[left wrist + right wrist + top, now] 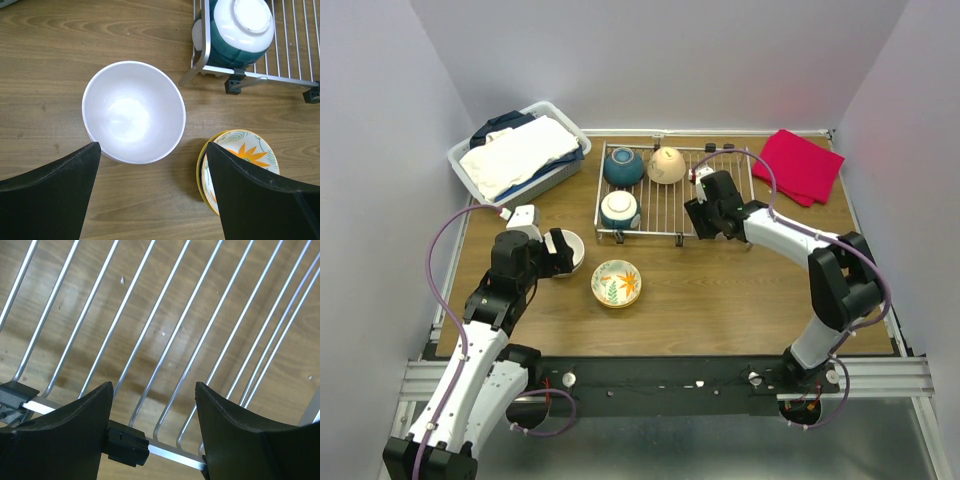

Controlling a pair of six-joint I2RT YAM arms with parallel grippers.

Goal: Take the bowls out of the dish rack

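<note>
Three bowls (623, 166) are sitting in the dish rack (665, 205), top view; white bowl (568, 250) and floral bowl (617, 283) on the table (720, 290); basket (465, 165) is holding cloth (520, 155). Left wrist: left gripper (153, 147) is hovering spread, empty, facing white bowl. Right wrist: right gripper (153, 385) is hanging parted above rack wires.

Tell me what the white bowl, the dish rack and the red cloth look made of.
White bowl: likely glazed ceramic; smooth, glossy, soft glare inside.
Dish rack: bare metal wire, silvery, bright glints along the rods; its black clips look plastic.
Red cloth: probably woven fabric; matte, folded flat with soft edges.
</note>
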